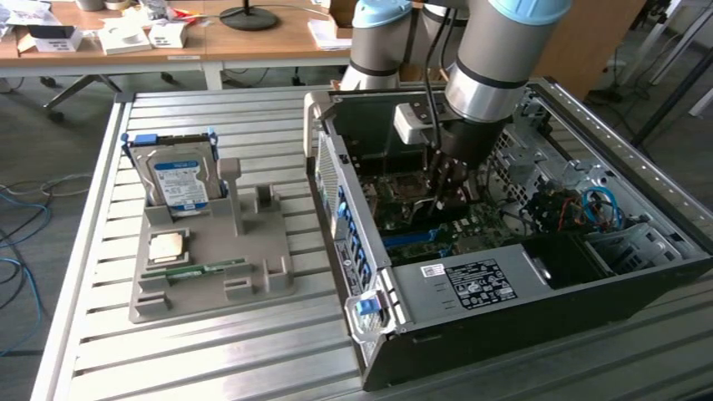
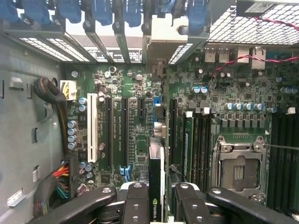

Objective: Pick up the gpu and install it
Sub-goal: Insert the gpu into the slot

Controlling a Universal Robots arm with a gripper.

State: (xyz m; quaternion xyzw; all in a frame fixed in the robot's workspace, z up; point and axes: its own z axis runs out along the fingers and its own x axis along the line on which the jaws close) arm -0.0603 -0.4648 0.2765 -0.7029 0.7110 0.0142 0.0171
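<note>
Slatted metal table (image 1: 223,351) with wooden desks (image 1: 256,46) behind it carries an open case (image 1: 624,276) and, on the exterior view's left, a grey tray (image 1: 212,292). In the tray a hard drive (image 1: 180,184) stands upright, and a square chip (image 1: 167,246) and a green memory stick (image 1: 206,270) lie flat in front of it.

The arm (image 1: 496,58) reaches down into the case, with the gripper (image 1: 452,180) low over the motherboard (image 2: 140,93).

In the wrist view the gripper (image 2: 159,198) has its jaws drawn in narrow, pinching the gpu (image 2: 156,172). The black fingers (image 2: 136,200) press on both flat faces of the card. The gpu is seen edge-on, dark, with a small green logo near the grip. It hangs between the two long black slots (image 2: 117,133) on one side and the memory slots (image 2: 196,140) and CPU socket (image 2: 238,170) on the other, parallel to them. I cannot tell whether its far edge touches the board.
</note>
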